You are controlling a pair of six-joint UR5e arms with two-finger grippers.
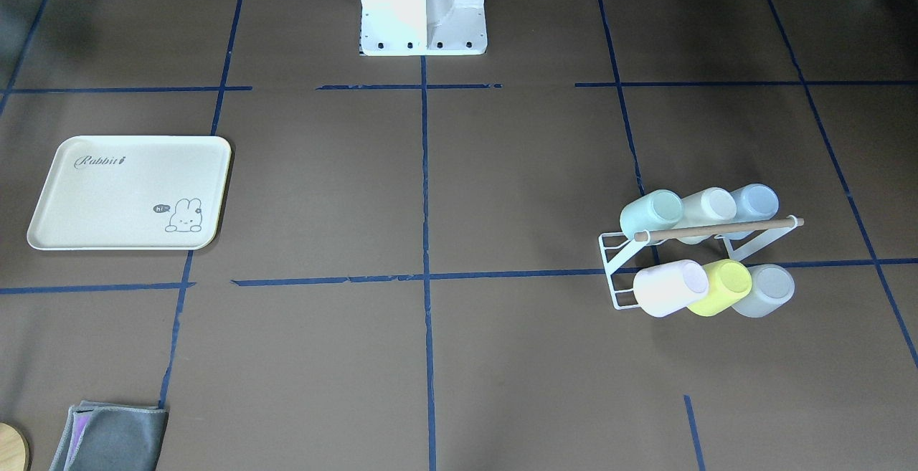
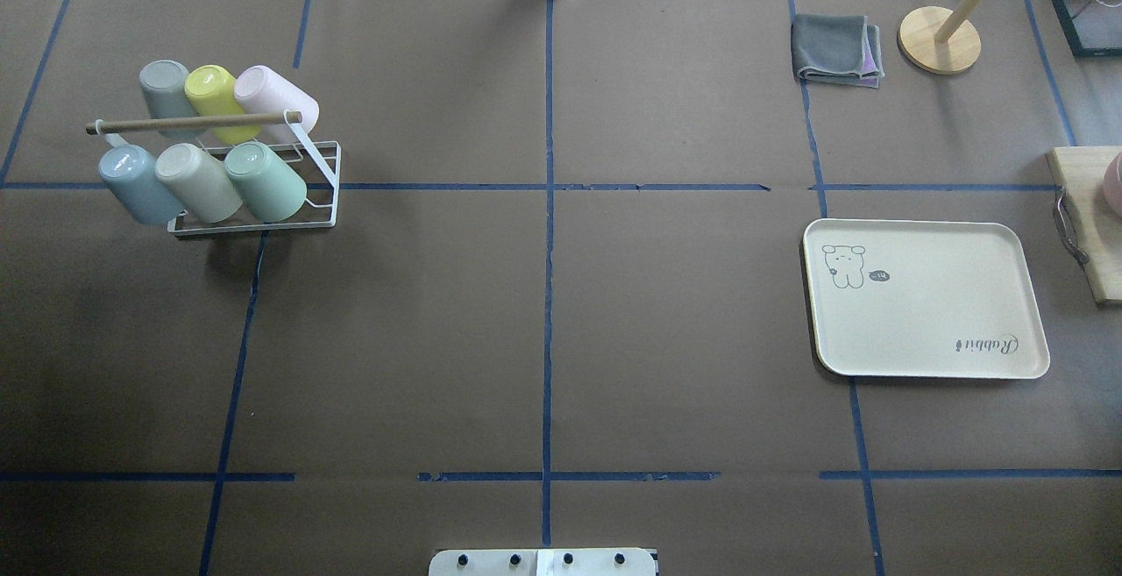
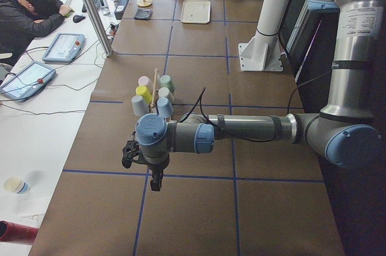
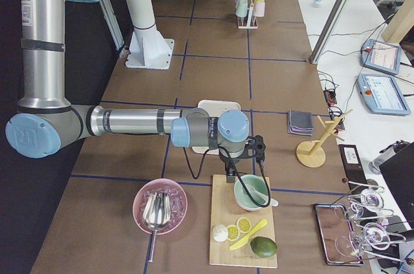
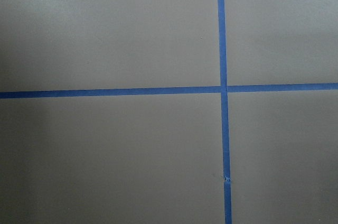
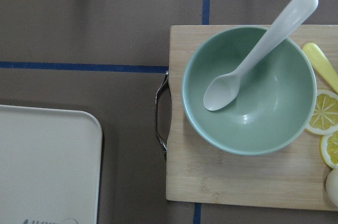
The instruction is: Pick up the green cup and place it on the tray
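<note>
The green cup [image 2: 266,183] sits upended on the rack [image 2: 317,166], its flat closed base uppermost and its mouth down toward the wire floor. Its long axis runs steeply up from the rack, but how far it leans cannot be told. It is a smooth, matte, pale mint cylinder with no handle. It stands in the rack's row on the robot's side of the wooden rod [image 2: 193,123], at the end nearest the tray [image 2: 929,304], just beside a cream cup [image 2: 200,183]. The rack is thin white wire. The tray, a cream rectangle with rounded corners, raised rim and printed bunny, lies flat well apart from the rack. The left gripper [image 3: 155,180] hangs over brown paper [image 2: 394,339] crossed by blue tape [image 5: 222,34], past the rack's end away from the tray; whether it is wide or narrow cannot be told. The right gripper [image 4: 229,172] hangs far from the rack, beyond the tray, over a wooden board [image 6: 237,182] near a glossy green bowl [image 6: 264,123] holding a white spoon [image 6: 253,60]; its opening cannot be told either.
</note>
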